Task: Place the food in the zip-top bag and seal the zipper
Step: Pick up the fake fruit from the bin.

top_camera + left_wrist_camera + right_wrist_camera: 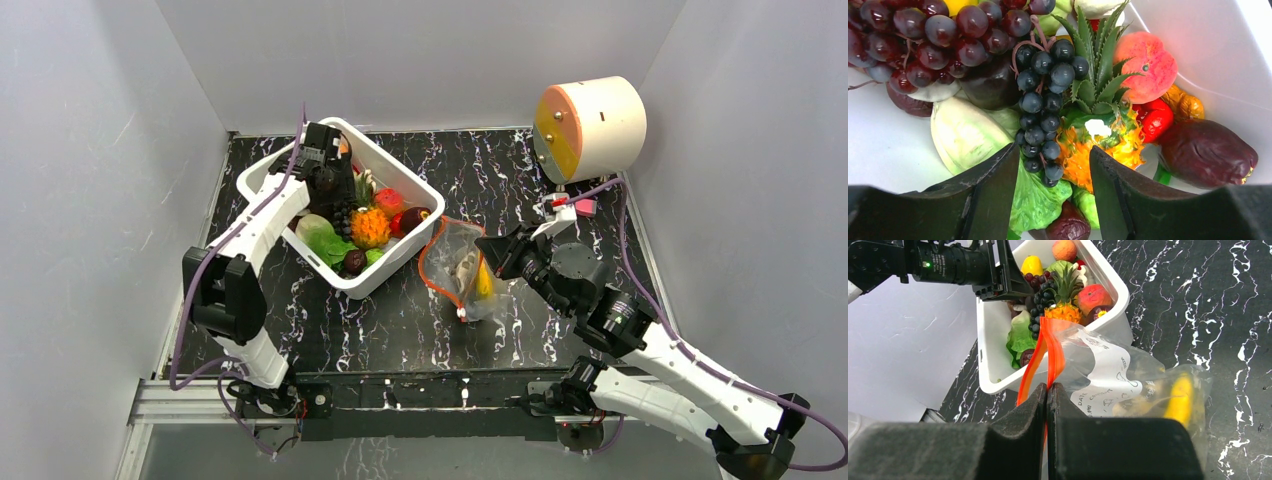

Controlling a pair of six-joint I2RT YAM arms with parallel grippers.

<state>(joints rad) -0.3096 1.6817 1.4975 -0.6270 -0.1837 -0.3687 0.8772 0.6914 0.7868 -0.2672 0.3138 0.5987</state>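
Observation:
The clear zip-top bag (463,268) lies right of the white tub (282,165), its mouth open toward the tub, with a yellow banana (1182,397) and a grey fish (466,270) inside. My right gripper (1048,388) is shut on the red zipper strip (1054,347) at the bag's mouth. My left gripper (1054,167) is open over the tub, its jaws either side of a dark grape bunch (1045,105) and beside the orange pineapple (1098,145). Red grapes (933,35), greens (1035,200), a peach (1148,65) and a brown date (1205,152) also lie in the tub.
A cream and orange drum (590,128) stands at the back right. Grey walls close in on the left, back and right of the black marbled table (400,320). The tub's white wall (1208,45) is close on the left gripper's right.

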